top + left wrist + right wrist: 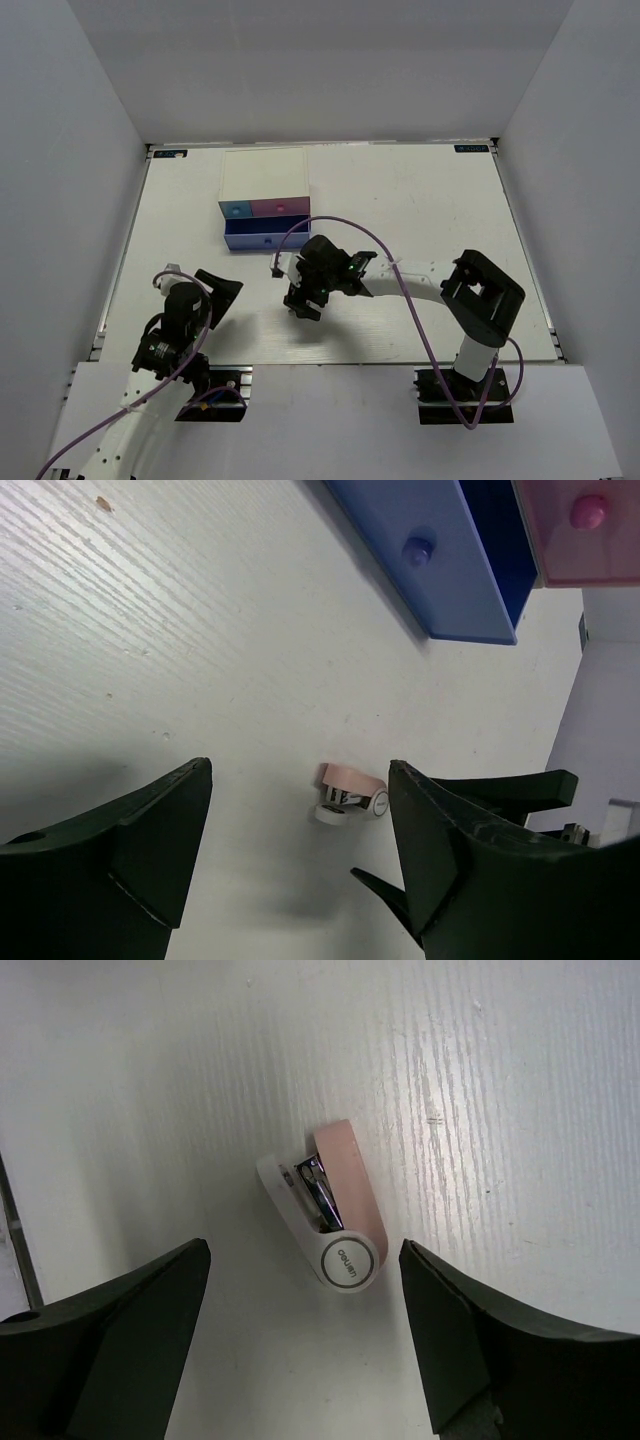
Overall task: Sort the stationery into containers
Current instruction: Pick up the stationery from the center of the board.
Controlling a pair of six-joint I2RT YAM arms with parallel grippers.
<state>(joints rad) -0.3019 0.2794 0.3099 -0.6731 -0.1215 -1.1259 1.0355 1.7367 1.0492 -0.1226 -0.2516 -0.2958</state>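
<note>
The pink-and-white stapler (325,1205) lies on its side on the white tabletop (520,1080), at the middle of the right wrist view. Its pink top faces the right of the frame and its round white end points toward the bottom. The right gripper (304,1260) hangs directly over it with the jaws spread wide. One dark finger stands at each lower corner of the frame, and neither touches the stapler.

In the left wrist view the stapler (350,795) shows small at lower middle. The left gripper (300,770) also has its jaws wide apart, with only tabletop and the distant stapler showing between them.

From the top view the right gripper (303,305) sits near centre frame and hides the stapler. The left gripper (215,290) is at lower left, apart from it.

Just above the right gripper stands the drawer box (265,175), white on top. It has a light blue front (236,209), a pink front (280,207) and a wider blue-lavender drawer (262,237) below them. In the upper right of the left wrist view this drawer stands out forward of the pink front.
</note>
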